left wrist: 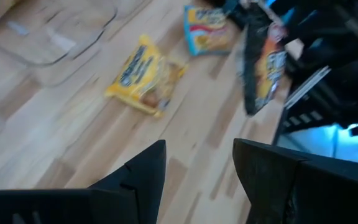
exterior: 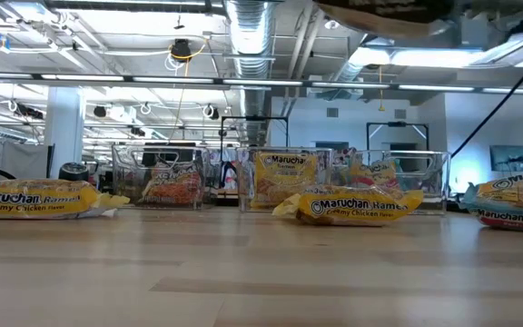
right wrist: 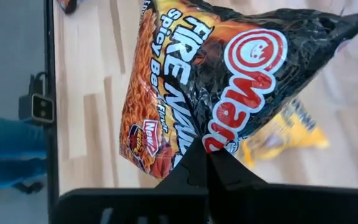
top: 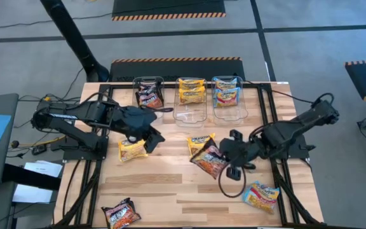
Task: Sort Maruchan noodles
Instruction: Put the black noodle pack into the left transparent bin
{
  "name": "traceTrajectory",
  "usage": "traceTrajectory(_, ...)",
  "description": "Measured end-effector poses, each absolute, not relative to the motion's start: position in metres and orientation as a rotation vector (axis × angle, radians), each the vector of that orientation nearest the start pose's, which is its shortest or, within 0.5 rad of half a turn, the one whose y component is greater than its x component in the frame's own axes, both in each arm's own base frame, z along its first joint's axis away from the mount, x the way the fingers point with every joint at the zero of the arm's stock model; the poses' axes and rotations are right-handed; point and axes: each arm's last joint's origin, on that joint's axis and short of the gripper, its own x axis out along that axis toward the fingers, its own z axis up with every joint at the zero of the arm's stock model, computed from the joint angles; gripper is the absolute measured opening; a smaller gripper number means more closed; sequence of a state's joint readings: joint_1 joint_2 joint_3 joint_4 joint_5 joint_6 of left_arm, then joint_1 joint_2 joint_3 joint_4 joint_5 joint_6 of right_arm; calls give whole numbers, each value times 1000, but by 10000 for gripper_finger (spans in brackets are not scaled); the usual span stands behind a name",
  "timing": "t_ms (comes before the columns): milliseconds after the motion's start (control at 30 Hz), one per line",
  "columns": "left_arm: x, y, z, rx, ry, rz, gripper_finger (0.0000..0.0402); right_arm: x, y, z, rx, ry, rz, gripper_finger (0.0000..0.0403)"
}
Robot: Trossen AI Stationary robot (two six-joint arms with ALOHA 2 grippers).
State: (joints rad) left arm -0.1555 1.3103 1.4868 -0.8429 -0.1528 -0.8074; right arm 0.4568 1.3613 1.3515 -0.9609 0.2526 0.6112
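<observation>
One dark maroon-black crinkly plastic ramen packet (right wrist: 216, 81) is hanging pinched in the right gripper (top: 229, 159) above mid-table
Its fingers are closing tight on the packet's edge, just beside a yellow-orange packet (top: 200, 142) lying on the wooden table (top: 170, 184); the left gripper (top: 150, 138) is hovering with fingers parted and holding nothing, beside another yellow packet (top: 132, 149), while three clear rectangular plastic tubs (top: 190, 102) along the far edge are holding packets by colour

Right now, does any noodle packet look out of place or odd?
Nothing is damaged or spilled. The dark packet hangs off the table, pinched by the right hand. Loose packets still lie unsorted: two yellow ones, a blue one and another dark one. The left hand is open.
</observation>
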Motion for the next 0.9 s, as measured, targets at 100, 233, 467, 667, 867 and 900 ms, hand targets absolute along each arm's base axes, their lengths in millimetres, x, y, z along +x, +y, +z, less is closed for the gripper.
traceTrajectory(100, 265, -35, 400, -686, 592, 249, 174, 244, 105, 348, 188, 892, -91, 3)
traceTrajectory(233, 278, -32, 394, -671, 601, 217, 174, 247, 98, 355, 149, 868, -80, 3)
traceTrajectory(467, 303, -22, 384, -633, 580, 192, 174, 249, 92, 357, 102, 869, -76, 3)
traceTrajectory(667, 324, -14, 380, -638, 529, 98, 174, 250, 93, 358, 47, 857, -45, 3)
traceTrajectory(867, 342, -11, 376, -589, 477, -12, 174, 250, 93, 358, 32, 858, -37, 3)
traceTrajectory(900, 344, -10, 374, -591, 487, -30, 174, 250, 93, 358, 32, 859, -37, 3)
